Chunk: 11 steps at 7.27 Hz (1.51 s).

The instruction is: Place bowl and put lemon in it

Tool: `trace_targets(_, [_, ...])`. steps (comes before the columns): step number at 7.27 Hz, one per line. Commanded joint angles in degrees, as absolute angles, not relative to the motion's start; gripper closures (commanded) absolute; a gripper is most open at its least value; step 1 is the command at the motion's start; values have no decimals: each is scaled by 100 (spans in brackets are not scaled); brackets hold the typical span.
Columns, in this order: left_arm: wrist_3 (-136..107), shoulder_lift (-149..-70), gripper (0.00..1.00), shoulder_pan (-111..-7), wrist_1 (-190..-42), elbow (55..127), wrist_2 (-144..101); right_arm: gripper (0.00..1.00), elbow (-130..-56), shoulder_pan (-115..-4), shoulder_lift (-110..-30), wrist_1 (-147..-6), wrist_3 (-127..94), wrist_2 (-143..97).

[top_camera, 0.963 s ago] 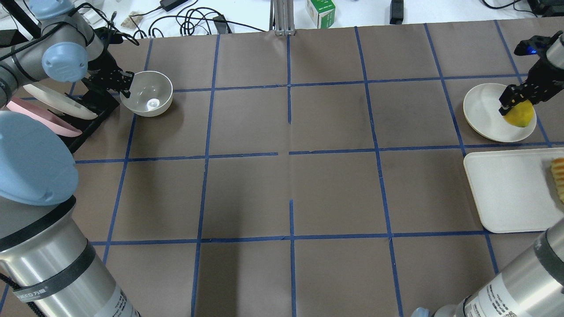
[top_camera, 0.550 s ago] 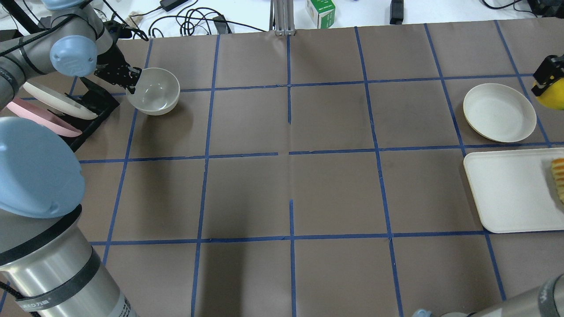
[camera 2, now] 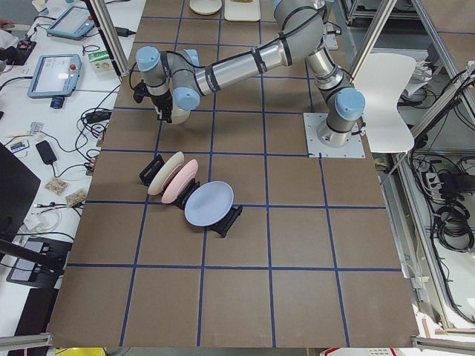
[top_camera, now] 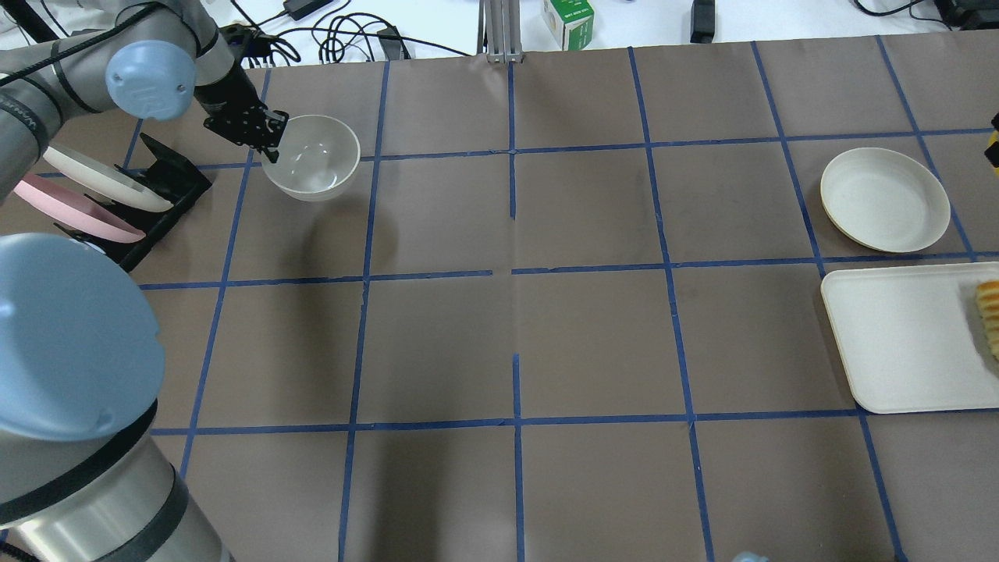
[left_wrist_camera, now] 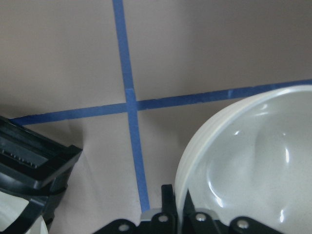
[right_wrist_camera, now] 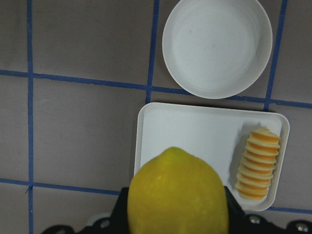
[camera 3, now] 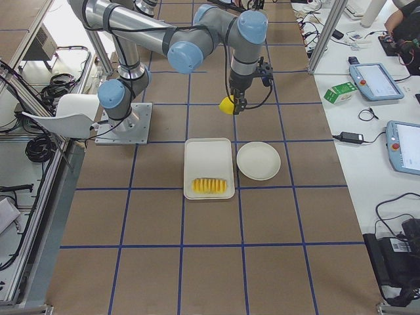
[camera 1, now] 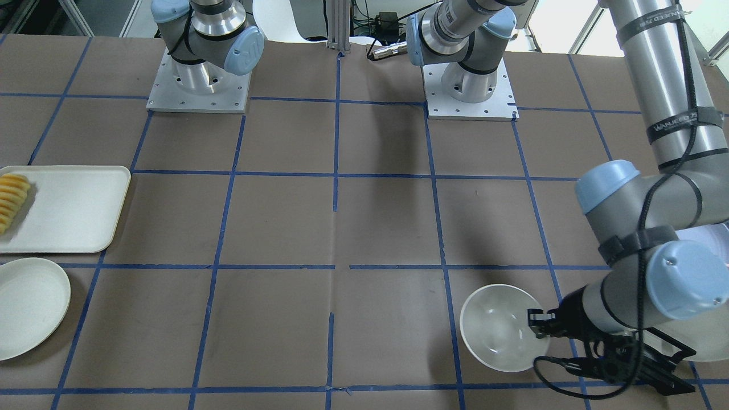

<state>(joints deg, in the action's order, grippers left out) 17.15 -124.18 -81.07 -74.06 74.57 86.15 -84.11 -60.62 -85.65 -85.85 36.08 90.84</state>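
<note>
The off-white bowl [top_camera: 314, 158] hangs a little above the table at the far left, its shadow on the paper beneath it. My left gripper [top_camera: 271, 143] is shut on the bowl's rim on the side nearest the rack; the rim shows pinched in the left wrist view [left_wrist_camera: 181, 195]. The bowl also shows in the front-facing view [camera 1: 498, 329]. My right gripper [camera 3: 234, 102] is shut on the yellow lemon [camera 3: 226, 105] and holds it high above the table, over the tray. The lemon [right_wrist_camera: 178, 195] fills the lower part of the right wrist view.
A black rack with pastel plates [top_camera: 117, 195] stands left of the bowl. A flat off-white plate [top_camera: 884, 199] lies at the far right. In front of it is a white tray [top_camera: 897, 343] with a ridged bread roll. A green box [top_camera: 568, 19] and cables lie past the table's far edge.
My left gripper has lifted the bowl and carried it right, away from the rack. My right gripper has lifted the lemon off the flat plate and moved past the overhead view's right edge.
</note>
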Motion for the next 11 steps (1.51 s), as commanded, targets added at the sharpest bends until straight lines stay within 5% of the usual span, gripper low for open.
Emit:
trace_targets(1, [623, -11955, 100, -9057, -7480, 8013, 8235, 80, -8473, -7130, -8666, -8482, 2233, 9062])
trace_targets(3, [-486, -11734, 100, -9980, -6826, 8671, 8227, 80, -8464, -8344, -8614, -8595, 736, 8930])
trace_targets(7, [-1063, -11865, 100, -10204, -4581, 10018, 8200, 81, -8464, -9752, -8263, -9340, -1622, 8701])
trace_targets(8, [-1107, -11857, 59, -10222, -4579, 10028, 8191, 80, -8464, -10060, -8096, -9621, -2052, 8710])
trace_targets(9, [-1403, -11717, 2, -10196, -4588, 10020, 8148, 81, -8455, -10368, -7973, -9850, -2413, 8745])
trace_targets(11, [-1346, -11419, 0, -10021, -4928, 9880, 7945, 81, -8420, -10687, -7753, -10036, -2715, 8736])
